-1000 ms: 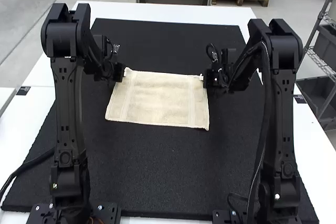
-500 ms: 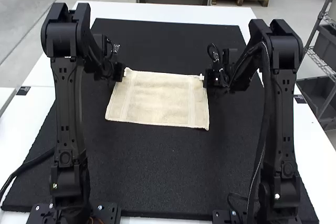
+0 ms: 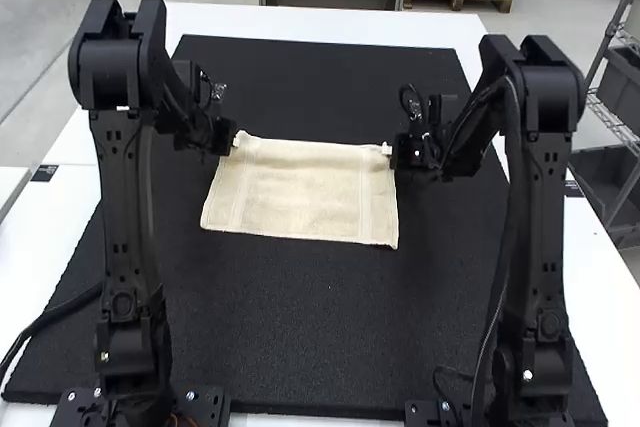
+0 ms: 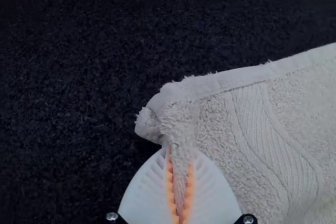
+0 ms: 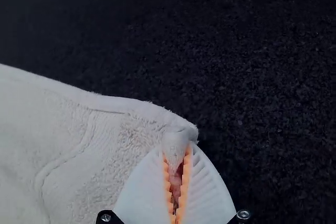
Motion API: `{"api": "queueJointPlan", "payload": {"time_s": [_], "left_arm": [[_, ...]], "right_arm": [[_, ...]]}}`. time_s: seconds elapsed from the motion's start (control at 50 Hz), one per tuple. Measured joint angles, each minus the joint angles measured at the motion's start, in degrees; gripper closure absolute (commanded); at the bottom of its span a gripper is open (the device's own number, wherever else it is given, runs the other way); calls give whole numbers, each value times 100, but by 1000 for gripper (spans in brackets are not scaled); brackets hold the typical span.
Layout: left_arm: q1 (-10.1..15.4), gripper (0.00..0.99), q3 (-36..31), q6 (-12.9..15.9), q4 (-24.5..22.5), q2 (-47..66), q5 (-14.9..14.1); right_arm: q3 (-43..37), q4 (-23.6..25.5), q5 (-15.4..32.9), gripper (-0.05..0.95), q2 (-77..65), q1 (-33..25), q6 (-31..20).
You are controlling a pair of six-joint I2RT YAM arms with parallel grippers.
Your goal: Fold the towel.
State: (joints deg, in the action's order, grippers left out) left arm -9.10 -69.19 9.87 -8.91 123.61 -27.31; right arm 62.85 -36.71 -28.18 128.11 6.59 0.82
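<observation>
Left tool (image 3: 236, 141), right tool (image 3: 387, 149), each pinching a far towel (image 3: 300, 189) corner, black mat (image 3: 300, 332) beyond every edge

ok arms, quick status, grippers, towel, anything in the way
Left gripper shut on towel's far left corner; right gripper shut on far right corner. Towel spread on black mat. No obstruction seen on towel.

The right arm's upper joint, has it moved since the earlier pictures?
Yes: in the high view, the joint shifted slightly right against the table.
</observation>
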Motion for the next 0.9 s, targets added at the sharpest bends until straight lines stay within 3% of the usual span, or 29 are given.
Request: {"api": "queueJointPlan", "payload": {"time_s": [0.9], "left_arm": [[0, 974, 1108, 260, -153, -1145, -83]], "right_arm": [[-855, -76, -203, 920, -1097, -9, 4]]}}
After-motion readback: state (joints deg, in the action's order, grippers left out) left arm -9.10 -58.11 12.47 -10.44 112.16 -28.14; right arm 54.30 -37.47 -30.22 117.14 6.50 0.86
